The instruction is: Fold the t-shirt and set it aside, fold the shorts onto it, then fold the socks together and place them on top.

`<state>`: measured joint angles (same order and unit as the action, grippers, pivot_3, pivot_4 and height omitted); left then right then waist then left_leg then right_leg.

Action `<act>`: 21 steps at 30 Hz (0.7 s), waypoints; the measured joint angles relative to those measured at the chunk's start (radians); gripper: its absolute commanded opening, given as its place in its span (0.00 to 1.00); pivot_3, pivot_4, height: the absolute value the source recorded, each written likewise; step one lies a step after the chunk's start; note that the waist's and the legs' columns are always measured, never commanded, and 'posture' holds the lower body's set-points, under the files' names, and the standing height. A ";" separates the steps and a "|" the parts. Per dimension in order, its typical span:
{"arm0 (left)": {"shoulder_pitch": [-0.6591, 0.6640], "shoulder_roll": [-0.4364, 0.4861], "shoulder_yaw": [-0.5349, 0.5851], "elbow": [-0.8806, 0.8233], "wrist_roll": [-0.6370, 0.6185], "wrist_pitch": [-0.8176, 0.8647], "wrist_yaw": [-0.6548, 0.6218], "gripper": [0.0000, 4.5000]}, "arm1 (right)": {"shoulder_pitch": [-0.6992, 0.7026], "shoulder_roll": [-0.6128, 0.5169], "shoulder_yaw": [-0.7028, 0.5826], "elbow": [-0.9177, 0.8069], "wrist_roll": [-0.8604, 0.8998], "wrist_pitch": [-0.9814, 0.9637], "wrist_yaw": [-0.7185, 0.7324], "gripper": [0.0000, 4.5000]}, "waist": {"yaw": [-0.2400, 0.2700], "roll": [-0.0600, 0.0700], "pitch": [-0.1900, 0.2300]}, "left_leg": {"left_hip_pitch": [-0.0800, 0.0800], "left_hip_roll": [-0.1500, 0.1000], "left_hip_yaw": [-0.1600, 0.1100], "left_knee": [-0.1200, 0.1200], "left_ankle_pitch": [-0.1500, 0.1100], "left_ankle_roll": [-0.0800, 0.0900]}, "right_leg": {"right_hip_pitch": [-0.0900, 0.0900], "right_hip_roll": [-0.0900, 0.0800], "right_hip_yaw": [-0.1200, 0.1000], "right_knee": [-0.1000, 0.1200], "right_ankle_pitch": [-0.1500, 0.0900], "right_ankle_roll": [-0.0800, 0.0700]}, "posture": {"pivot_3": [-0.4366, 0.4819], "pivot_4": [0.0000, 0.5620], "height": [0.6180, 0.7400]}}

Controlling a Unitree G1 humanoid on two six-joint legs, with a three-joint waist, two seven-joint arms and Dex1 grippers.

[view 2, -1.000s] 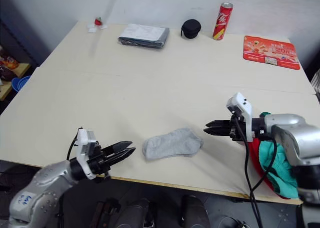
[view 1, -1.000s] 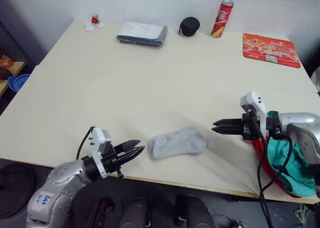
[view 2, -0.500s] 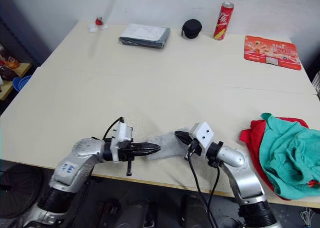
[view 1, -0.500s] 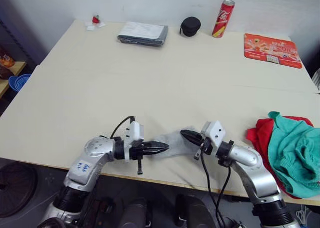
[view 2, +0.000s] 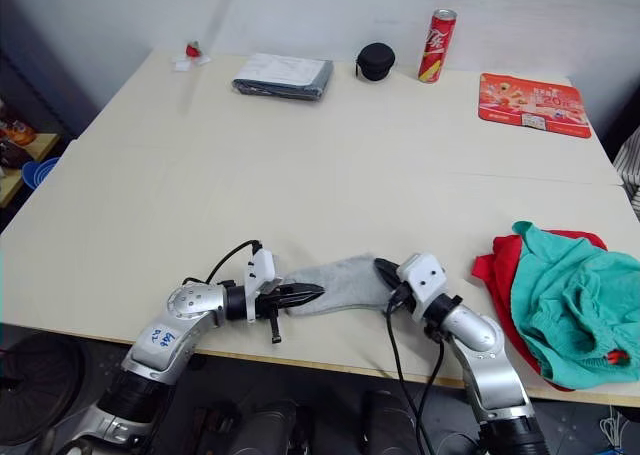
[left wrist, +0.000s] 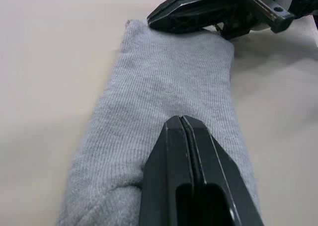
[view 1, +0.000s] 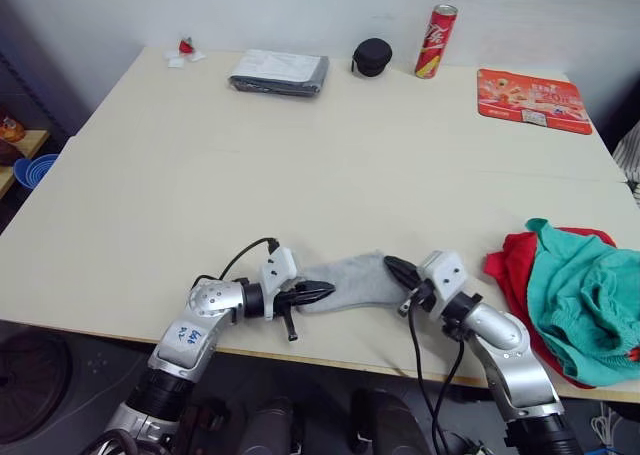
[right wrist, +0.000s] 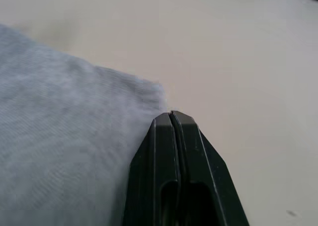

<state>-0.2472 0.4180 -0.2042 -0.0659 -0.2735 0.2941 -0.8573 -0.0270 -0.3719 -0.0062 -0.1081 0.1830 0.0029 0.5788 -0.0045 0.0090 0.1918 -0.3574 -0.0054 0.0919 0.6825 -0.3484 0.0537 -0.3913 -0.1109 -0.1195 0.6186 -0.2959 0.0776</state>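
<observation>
Your socks (view 1: 345, 280) lie flat on the worktop (view 1: 300, 165) between both tools, left tool (view 1: 322, 292) and right tool (view 1: 390, 267) each closed, tips resting at opposite ends.

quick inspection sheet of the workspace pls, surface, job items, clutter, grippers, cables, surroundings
surface: cream table.
job's things: grey socks flat near front edge; teal shorts heaped on red t-shirt at the right edge.
clutter: grey folded packet, black round case, red can, red mat, small red-white bits.
grippers: left gripper shut on one sock end; right gripper shut at the other end.
cables: black cables on both wrists.
surroundings: blue bowl beside table.
</observation>
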 measured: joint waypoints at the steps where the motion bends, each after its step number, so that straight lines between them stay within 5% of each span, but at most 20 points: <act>1: 0.005 0.002 0.011 0.000 -0.013 -0.002 -0.011 0.00 | 0.003 0.000 -0.012 -0.001 0.017 0.002 0.002 0.00 | -0.002 0.000 0.000 | 0.000 0.000 0.001 0.000 0.000 0.000 | -0.001 0.000 0.001 0.001 0.000 0.000 | 0.48 0.27 1.00; 8: -0.006 0.008 0.088 -0.032 -0.142 0.018 -0.098 0.00 | 0.021 -0.018 0.008 -0.164 0.083 0.079 0.045 0.00 | 0.002 0.000 0.000 | -0.001 0.001 0.001 0.000 0.000 -0.001 | -0.002 0.000 0.001 0.002 -0.001 -0.002 | 0.48 0.27 1.00; 13: -0.050 0.010 0.056 0.041 -0.057 -0.019 -0.074 0.00 | 0.049 -0.018 0.116 -0.157 -0.005 0.095 0.035 0.00 | 0.005 0.000 0.000 | -0.002 0.000 0.001 0.000 -0.001 0.000 | -0.002 0.000 0.001 0.001 -0.001 -0.002 | 0.48 0.27 1.00; 21: -0.035 0.041 0.069 0.072 -0.046 -0.062 -0.107 0.00 | 0.092 -0.058 0.060 -0.159 0.036 0.093 0.049 0.00 | 0.000 0.000 0.000 | -0.001 0.000 0.001 0.000 -0.001 0.000 | -0.003 -0.001 0.002 0.001 -0.001 -0.002 | 0.48 0.27 1.00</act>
<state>-0.2821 0.4588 -0.1356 0.0066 -0.3190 0.2318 -0.9645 0.0647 -0.4295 0.0540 -0.2671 0.2190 0.0963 0.6279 -0.0047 0.0093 0.1923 -0.3586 -0.0053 0.0930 0.6821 -0.3495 0.0537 -0.3941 -0.1116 -0.1178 0.6193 -0.2969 0.0759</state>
